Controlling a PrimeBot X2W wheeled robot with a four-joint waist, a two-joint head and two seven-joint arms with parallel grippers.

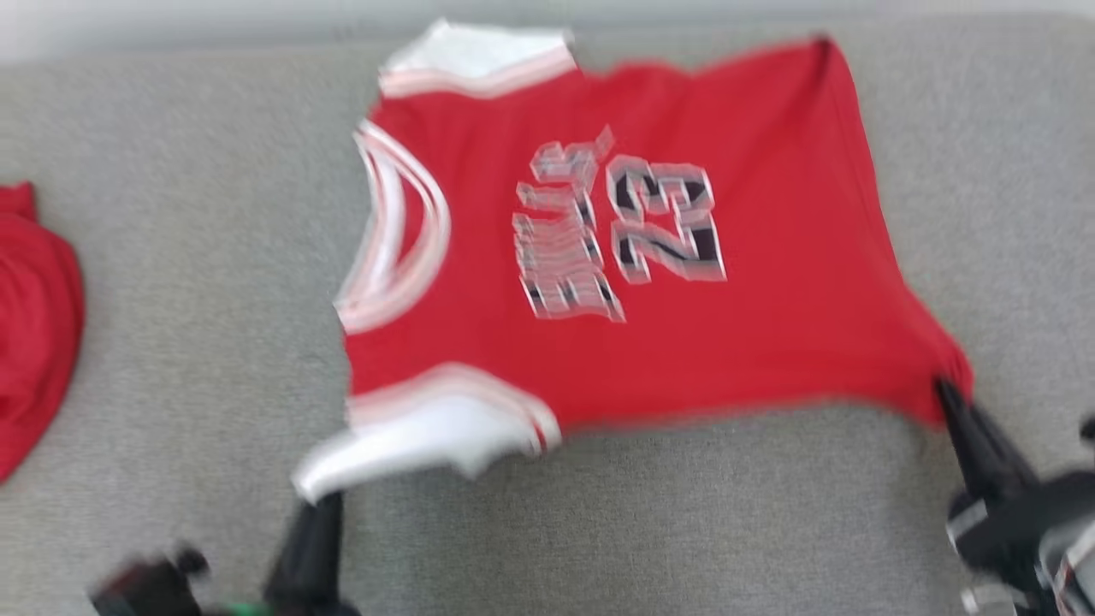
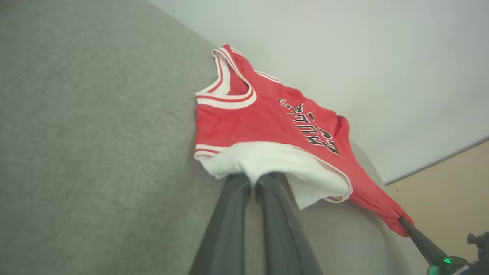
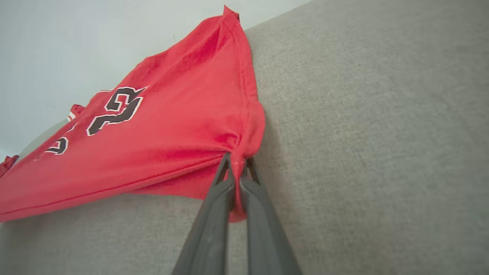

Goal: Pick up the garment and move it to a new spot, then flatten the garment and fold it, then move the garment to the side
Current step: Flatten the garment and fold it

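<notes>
Since both sets of fingers are already clamped down on cloth, the whole thing comes down to how the red sleeveless basketball jersey with white trim and a black-and-white 23 (image 1: 684,342) sits relative to them. It's spread across the middle of the grey woven fabric surface (image 1: 214,257), collar end toward the left of the frame, hem toward the right, so its long axis runs left to right.

The left fingers (image 1: 316,518), lower left in the head view, are squeezed fully together on the white-lined shoulder flap. The right fingers (image 1: 954,402), lower right, are pinched just as tight on the near hem corner, with red cloth bunched between the tips. So each arm has its own end, and the body of the jersey lies up-frame from both, with the near edge stretched between them.

From the wrist views that near edge looks raised off the surface, though the head view is too blurry to say how much. My guess is we're mid carry-and-spread, flattening not done yet. A second bundle of red cloth (image 1: 34,325) sits well apart at the far left edge.
</notes>
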